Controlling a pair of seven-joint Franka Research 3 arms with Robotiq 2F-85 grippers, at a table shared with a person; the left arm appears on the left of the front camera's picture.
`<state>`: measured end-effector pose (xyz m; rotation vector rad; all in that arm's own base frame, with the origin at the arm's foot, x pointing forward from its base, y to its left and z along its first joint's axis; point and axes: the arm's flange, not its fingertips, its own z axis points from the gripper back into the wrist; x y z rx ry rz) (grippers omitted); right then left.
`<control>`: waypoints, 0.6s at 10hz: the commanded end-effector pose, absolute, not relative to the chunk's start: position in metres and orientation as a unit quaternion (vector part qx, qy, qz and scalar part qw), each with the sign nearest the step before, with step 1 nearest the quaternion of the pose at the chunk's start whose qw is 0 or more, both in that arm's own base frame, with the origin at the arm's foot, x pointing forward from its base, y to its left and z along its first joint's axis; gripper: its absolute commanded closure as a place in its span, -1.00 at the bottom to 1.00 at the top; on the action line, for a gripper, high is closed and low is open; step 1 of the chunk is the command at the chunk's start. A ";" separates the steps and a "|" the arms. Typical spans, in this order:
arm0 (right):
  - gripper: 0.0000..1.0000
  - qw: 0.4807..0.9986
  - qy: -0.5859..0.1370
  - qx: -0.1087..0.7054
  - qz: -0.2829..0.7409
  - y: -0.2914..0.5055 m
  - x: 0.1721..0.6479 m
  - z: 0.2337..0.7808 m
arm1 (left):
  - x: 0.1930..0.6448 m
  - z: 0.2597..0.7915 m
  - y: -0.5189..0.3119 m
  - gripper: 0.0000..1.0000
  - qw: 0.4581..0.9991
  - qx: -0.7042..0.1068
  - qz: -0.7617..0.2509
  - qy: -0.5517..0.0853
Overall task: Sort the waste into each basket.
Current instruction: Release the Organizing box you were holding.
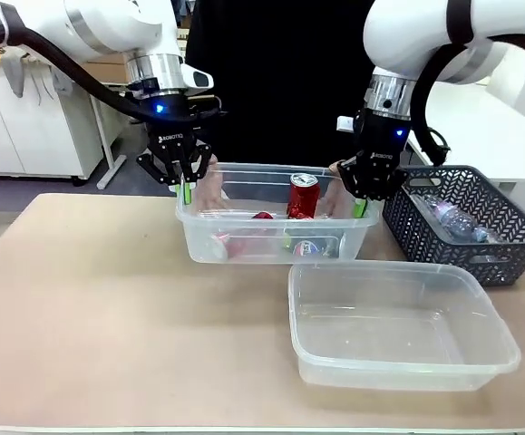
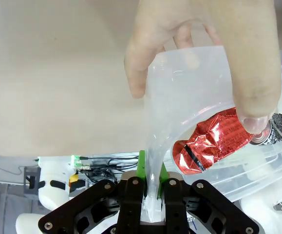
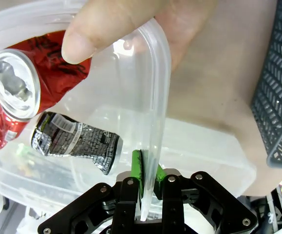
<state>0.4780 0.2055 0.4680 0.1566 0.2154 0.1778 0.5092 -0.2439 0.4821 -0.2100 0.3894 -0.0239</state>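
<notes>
A clear tub (image 1: pixel 200 243) at the table's far middle holds an upright red can (image 1: pixel 304 196), other red cans and a crushed dark can. My left gripper (image 1: pixel 186 192) is shut on its left rim and my right gripper (image 1: pixel 362 207) on its right rim. The left wrist view shows my left gripper (image 2: pixel 150 170) pinching the tub's rim (image 2: pixel 179 97), beside a crushed red can (image 2: pixel 214 141). The right wrist view has my right gripper (image 3: pixel 148 173) clamped on the tub's rim (image 3: pixel 159 97), with a red can (image 3: pixel 24 92) and a crushed black-and-silver can (image 3: pixel 77 141) inside. A second clear tub (image 1: pixel 380 267) stands empty in front.
A person's hands (image 2: pixel 199 44) (image 3: pixel 126 19) hold the tub's far corners, close to both grippers. A dark grey lattice basket (image 1: pixel 425 240) with clear bottles (image 1: pixel 457 220) stands at the right, next to my right gripper. Bare tabletop lies to the left and front.
</notes>
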 end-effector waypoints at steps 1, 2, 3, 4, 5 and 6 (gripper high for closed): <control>0.89 0.987 0.109 0.077 0.092 0.210 0.475 0.469 | 0.503 0.481 -0.245 0.86 0.976 -0.104 -0.021 0.192; 0.89 0.987 0.109 0.077 0.092 0.210 0.475 0.469 | 0.503 0.481 -0.245 0.86 0.976 -0.104 -0.021 0.192; 0.89 0.987 0.109 0.077 0.092 0.210 0.475 0.469 | 0.503 0.481 -0.245 0.86 0.976 -0.104 -0.021 0.192; 0.89 0.987 0.109 0.077 0.092 0.210 0.475 0.469 | 0.503 0.481 -0.245 0.86 0.976 -0.104 -0.021 0.192; 0.89 0.987 0.109 0.077 0.092 0.210 0.475 0.469 | 0.503 0.481 -0.245 0.86 0.976 -0.104 -0.021 0.192; 0.89 0.987 0.109 0.077 0.092 0.210 0.475 0.469 | 0.503 0.481 -0.245 0.86 0.976 -0.104 -0.021 0.192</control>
